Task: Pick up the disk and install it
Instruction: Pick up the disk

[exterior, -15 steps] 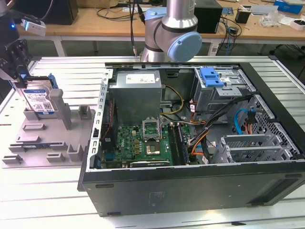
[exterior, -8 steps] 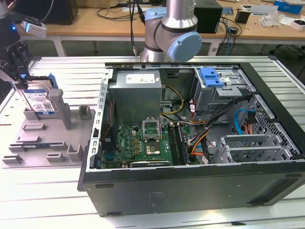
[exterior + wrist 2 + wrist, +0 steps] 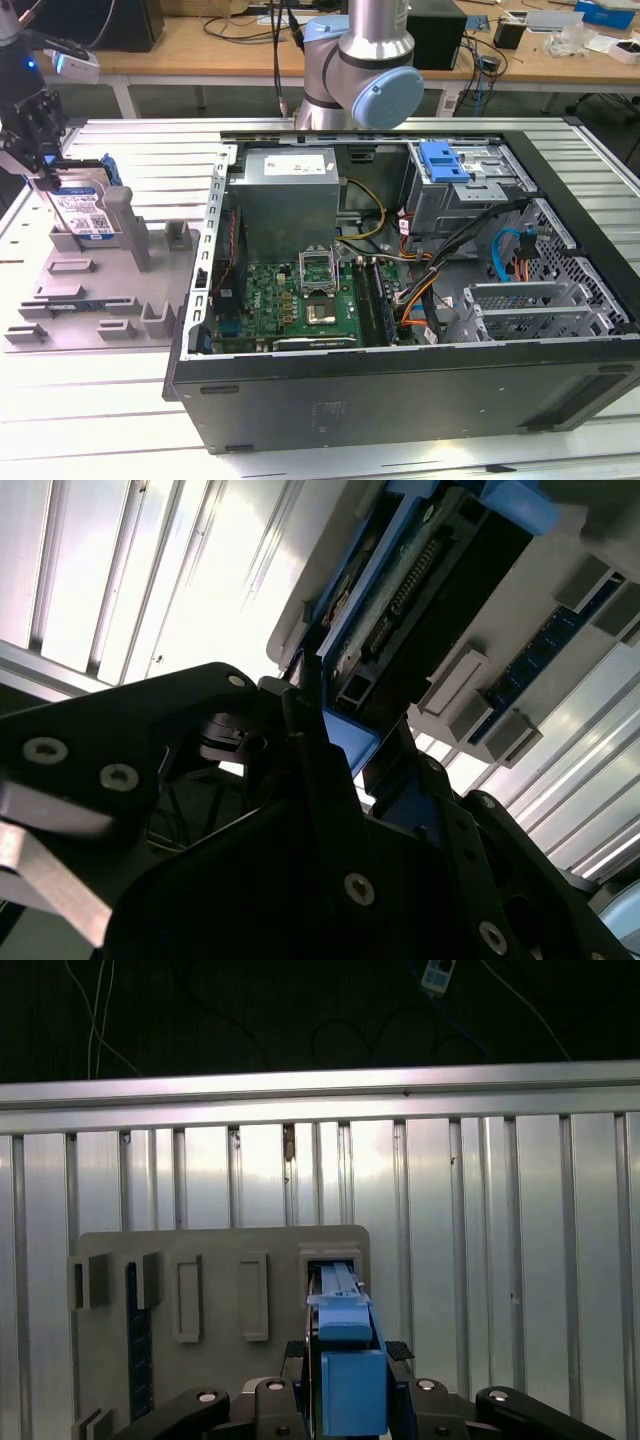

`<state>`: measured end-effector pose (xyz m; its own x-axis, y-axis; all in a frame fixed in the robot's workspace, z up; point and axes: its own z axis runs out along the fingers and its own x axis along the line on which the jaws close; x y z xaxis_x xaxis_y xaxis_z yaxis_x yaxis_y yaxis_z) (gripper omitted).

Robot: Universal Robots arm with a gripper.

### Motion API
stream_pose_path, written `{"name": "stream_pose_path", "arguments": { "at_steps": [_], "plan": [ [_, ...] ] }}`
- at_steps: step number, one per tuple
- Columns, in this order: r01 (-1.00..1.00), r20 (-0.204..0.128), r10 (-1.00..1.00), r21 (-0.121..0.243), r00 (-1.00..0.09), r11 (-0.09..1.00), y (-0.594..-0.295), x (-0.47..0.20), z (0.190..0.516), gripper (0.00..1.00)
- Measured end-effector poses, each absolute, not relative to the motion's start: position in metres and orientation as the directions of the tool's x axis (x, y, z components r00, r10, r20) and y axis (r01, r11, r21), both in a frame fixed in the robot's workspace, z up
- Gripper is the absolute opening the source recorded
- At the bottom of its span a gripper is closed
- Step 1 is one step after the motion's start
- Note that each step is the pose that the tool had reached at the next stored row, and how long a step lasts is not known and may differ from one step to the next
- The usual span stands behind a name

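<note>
End effector point(image 3: 45, 178) grips the disk point(image 3: 88, 212) standing upright in the grey holder point(image 3: 95, 300), at the exterior view's left.

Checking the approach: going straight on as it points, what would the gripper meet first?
The silver-grey hard drive in its blue plastic carrier, standing upright in the grey plastic holder directly below the gripper; whether they touch is unclear.

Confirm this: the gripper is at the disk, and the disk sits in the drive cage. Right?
No. The disk stands in the grey holder beside the case, not in the cage; the exterior view shows it. The gripper is at it.
</note>
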<state>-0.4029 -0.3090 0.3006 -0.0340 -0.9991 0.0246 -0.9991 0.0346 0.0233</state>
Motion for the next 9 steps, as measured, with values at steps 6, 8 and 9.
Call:
{"name": "stream_pose_path", "arguments": {
  "at_steps": [6,8,9],
  "plan": [
    [-0.999,0.025,-0.999,0.023,-0.034,0.035,-0.3089,-0.4029,0.3004,0.42],
    [-0.999,0.025,-0.999,0.023,-0.034,0.035,-0.3089,-0.4029,0.3003,0.42],
    [-0.999,0.025,-0.999,0.023,-0.034,0.035,-0.3089,-0.4029,0.3002,0.42]
  ]
}}
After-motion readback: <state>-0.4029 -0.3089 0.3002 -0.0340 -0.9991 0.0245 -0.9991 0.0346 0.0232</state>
